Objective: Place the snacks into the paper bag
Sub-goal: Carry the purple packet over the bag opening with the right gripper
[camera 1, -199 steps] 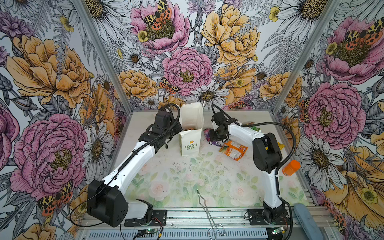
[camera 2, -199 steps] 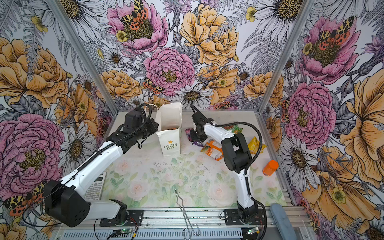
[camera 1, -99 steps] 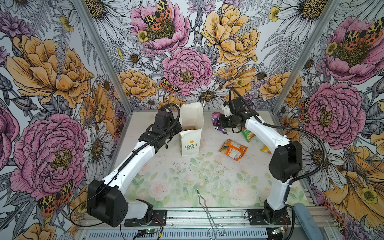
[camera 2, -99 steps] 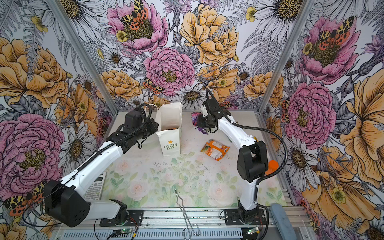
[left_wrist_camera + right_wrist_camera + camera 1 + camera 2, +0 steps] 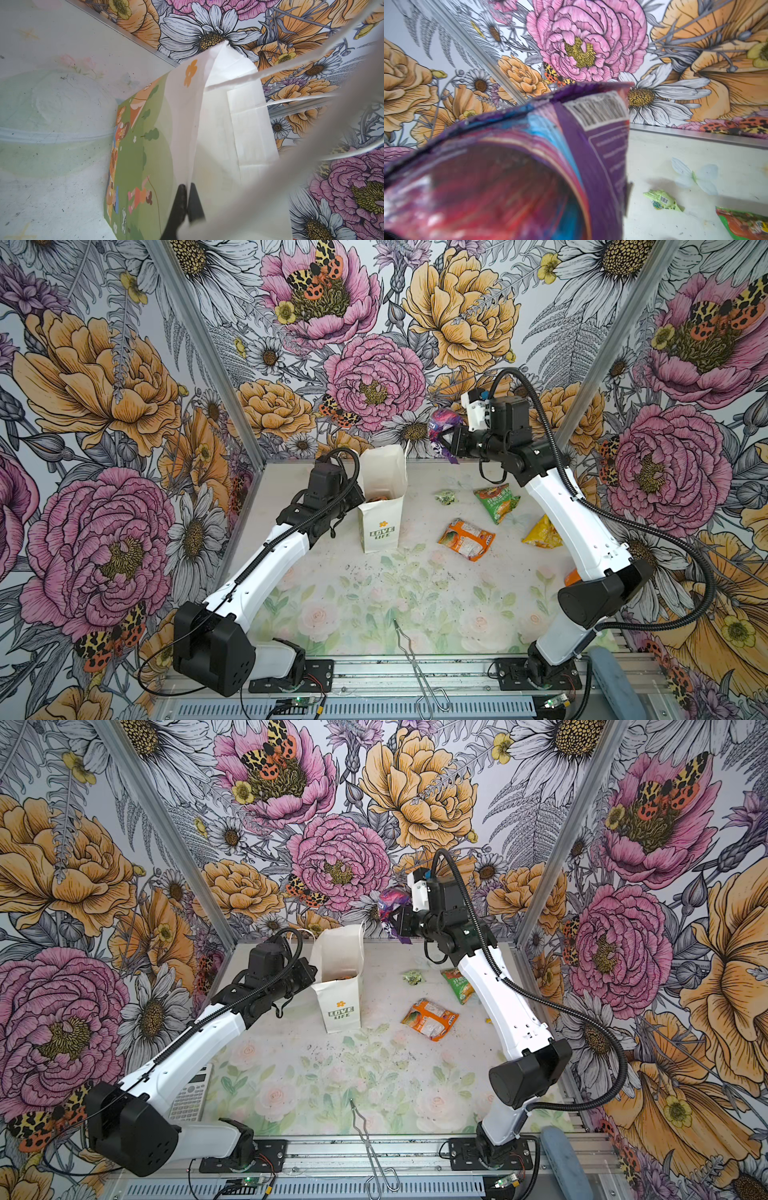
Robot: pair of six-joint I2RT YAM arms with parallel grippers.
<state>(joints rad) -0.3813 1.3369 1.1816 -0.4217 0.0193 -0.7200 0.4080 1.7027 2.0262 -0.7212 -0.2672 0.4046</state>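
Right gripper clamped crinkly purple plastic packet — aloft, right of tall white paper bag (left gripper pinched its rim).

The white paper bag stands upright and open, mid-frame. A purple packet hangs in the right gripper, up and right of it. A tiny green packet, green-and-orange packet, orange-and-white packet and yellow packet lie apart on the table, right of centre.
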